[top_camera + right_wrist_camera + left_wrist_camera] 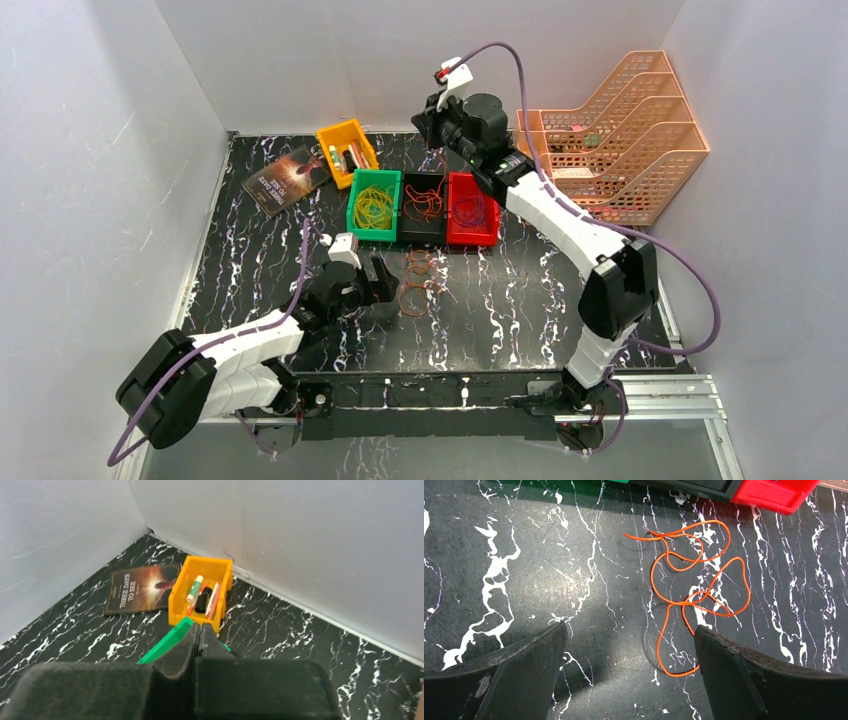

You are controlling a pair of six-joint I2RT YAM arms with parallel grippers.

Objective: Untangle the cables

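Note:
A tangle of thin orange cables (420, 283) lies on the black marbled table in front of the bins. In the left wrist view the orange loops (696, 580) lie ahead and to the right, and the nearest loop reaches my right finger (734, 670). My left gripper (385, 290) (630, 627) is open and empty, low over the table just left of the tangle. My right gripper (432, 122) (200, 626) is shut and held high above the back of the bins; an orange cable hangs from its pads down to the black bin. More loops lie in the green bin (352, 215), the black bin (424, 236) and the red bin (472, 238).
An orange bin (330, 140) (176, 600) with markers and a book (286, 178) (137, 595) lie at the back left. An orange wire file rack (625, 130) stands at the back right. White walls close the back and sides. The green bin's rim (165, 645) shows below my right fingers.

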